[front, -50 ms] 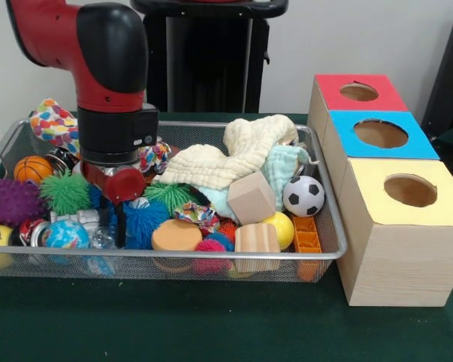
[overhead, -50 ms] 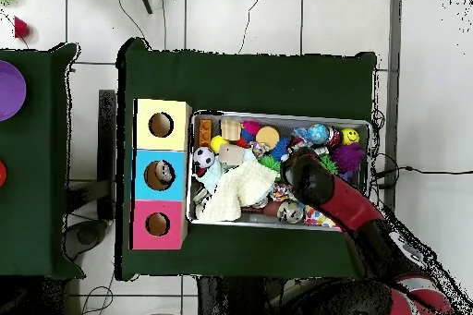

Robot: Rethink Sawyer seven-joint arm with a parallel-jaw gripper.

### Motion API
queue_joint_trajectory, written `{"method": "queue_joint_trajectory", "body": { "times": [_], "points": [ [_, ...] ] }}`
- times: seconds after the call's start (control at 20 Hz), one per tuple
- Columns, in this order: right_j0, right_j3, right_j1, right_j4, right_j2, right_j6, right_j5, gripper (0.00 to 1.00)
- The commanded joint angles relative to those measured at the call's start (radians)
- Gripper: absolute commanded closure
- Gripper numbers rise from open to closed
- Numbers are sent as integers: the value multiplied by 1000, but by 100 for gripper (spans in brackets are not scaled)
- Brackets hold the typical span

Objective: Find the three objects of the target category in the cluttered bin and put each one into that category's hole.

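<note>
Down in the wire-mesh bin, the pincer is hidden; its opening I cannot tell. At three o'clock, the soft blue spiky rubber ball would squash, so take it across its middle.

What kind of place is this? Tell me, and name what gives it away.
Most likely a robotics lab test setup. A wire mesh bin crammed with toys sits on a green-covered table beside three wooden boxes with coloured tops and round holes, and cables run over the tiled floor.
</note>
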Motion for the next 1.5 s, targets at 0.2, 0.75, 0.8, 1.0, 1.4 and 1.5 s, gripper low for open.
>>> {"method": "queue_joint_trajectory", "body": {
  "times": [0.2, 0.75, 0.8, 1.0, 1.4, 1.5],
  "points": [
    [-13, 7, 159, -42, 147, 164, -140, 0],
    [46, -19, 152, -44, 83, 139, -130, 100],
    [52, -15, 151, -36, 78, 150, -140, 100],
    [36, 15, 139, -23, 99, 193, -170, 100],
    [39, 69, 53, -29, 103, 179, -132, 100],
    [64, 83, 9, -16, 76, 173, -98, 100]
  ]
}}
